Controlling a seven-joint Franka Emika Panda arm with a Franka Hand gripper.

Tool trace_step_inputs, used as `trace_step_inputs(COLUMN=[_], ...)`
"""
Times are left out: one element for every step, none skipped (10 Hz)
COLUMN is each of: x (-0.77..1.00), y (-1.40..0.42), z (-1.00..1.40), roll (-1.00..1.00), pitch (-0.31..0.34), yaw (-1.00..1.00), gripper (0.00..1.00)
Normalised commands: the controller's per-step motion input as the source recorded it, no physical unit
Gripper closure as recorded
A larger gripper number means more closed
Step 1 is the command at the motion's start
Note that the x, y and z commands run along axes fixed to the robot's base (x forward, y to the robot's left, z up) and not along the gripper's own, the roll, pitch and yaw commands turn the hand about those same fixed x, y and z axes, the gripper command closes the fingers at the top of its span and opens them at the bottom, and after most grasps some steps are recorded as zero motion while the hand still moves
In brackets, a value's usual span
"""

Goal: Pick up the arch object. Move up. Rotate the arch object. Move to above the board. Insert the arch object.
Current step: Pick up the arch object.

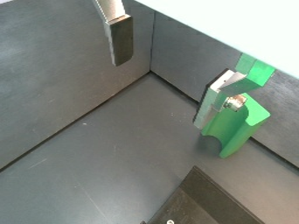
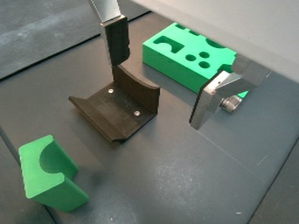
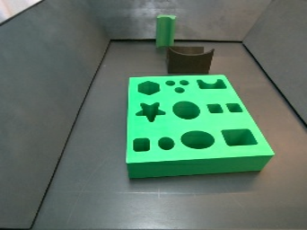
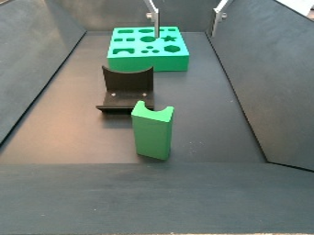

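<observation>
The arch object [image 4: 153, 131] is a small bright green block with a scooped top, standing upright on the dark floor; it also shows in a side view [image 3: 166, 30] and in both wrist views [image 2: 49, 175] [image 1: 240, 129]. The board [image 3: 192, 121] is a large green slab with shaped cut-outs, also seen in a side view [image 4: 147, 48] and a wrist view [image 2: 187, 57]. My gripper [image 2: 163, 70] is open and empty, with nothing between the silver fingers [image 1: 121, 39]. It hangs above the floor near the board's side [image 4: 186, 11], away from the arch object.
A dark brown block with a U-shaped scoop [image 4: 127, 89] lies between the board and the arch object, also in a wrist view [image 2: 117, 109] and a side view [image 3: 189, 58]. Grey walls [image 3: 72, 54] enclose the floor on the sides.
</observation>
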Motion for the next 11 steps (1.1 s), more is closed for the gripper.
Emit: trace_step_inputs(x=[0.00,0.39,0.41,0.41,0.47,0.55,0.52,0.43,0.36,0.17,0.04], y=[0.05,0.23,0.33,0.35,0.39,0.39,0.44,0.51,0.56,0.66,0.62], z=[-0.08,-0.25,-0.27,-0.28,-0.25,-0.17,-0.16,-0.18,-0.18,-0.19,-0.18], roll=[-0.04,0.02,0.01,0.01,0.00,0.00,-0.06,-0.07,-0.09,-0.11,-0.10], pitch=[0.000,0.059,0.060,0.083,0.109,0.109,0.104,0.117,0.109,0.077,0.044], yaw=[-0.11,-0.53,-0.65,-0.63,-0.57,-0.50,-0.41,-0.35,-0.30,-0.23,-0.16], gripper=[0.00,0.00,0.00,0.00,0.00,0.00,0.00,0.00,0.00,0.00,0.00])
